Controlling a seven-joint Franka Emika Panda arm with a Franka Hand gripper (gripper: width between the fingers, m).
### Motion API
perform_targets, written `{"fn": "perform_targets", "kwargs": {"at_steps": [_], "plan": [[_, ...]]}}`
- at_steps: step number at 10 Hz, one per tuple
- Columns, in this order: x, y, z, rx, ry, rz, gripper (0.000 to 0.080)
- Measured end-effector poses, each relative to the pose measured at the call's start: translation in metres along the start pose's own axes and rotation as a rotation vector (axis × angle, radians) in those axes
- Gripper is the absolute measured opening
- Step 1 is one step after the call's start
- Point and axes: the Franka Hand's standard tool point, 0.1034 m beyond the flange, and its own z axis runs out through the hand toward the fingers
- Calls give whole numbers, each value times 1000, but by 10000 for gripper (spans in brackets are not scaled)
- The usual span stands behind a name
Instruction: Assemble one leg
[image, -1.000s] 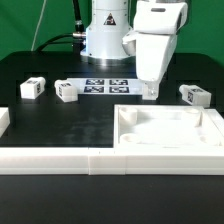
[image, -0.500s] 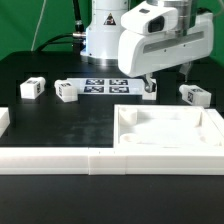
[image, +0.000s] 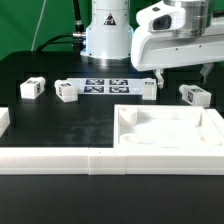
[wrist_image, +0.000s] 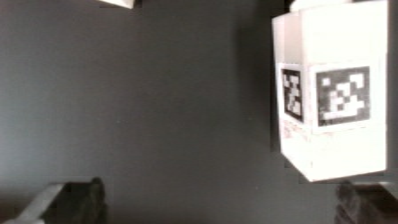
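Note:
Several small white legs with tags lie on the black table: two at the exterior view's left (image: 33, 88) (image: 66, 92), one beside the marker board (image: 147, 90), one at the right (image: 193, 95). My gripper (image: 182, 77) hangs open and empty a little above the table, between the last two legs. In the wrist view, one leg (wrist_image: 327, 95) lies on its side, tag facing up, ahead of the gripper (wrist_image: 222, 198) and nearer one finger (wrist_image: 372, 200). The other finger (wrist_image: 71, 200) is over bare table. Nothing is between the jaws.
The large white tray part (image: 168, 128) sits at the front right. Long white rails (image: 60, 160) run along the front edge, with a short piece (image: 4, 118) at the left. The marker board (image: 105, 85) lies before the robot base (image: 105, 35).
The gripper has risen from the leg beside the marker board and moved to the exterior view's right. The hand has turned. That leg stays on the table.

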Motion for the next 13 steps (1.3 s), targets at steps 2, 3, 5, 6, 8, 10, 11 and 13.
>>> {"fn": "perform_targets", "kwargs": {"at_steps": [2,3,5,6,8,10,11,13], "plan": [[-2,0,0,-1,-27,-1,649],[-6,0,1,-1,-68,-1,649],[-13,-9,4,2,-271,17,649],[-20,-21,7,0,-354,4,649],[-19,-40,6,6,-579,-31,649],[-26,-49,10,0,-740,-51,649],[-29,-48,14,-4,-823,-59,649],[-25,-40,24,-7,-905,-56,649]]}}
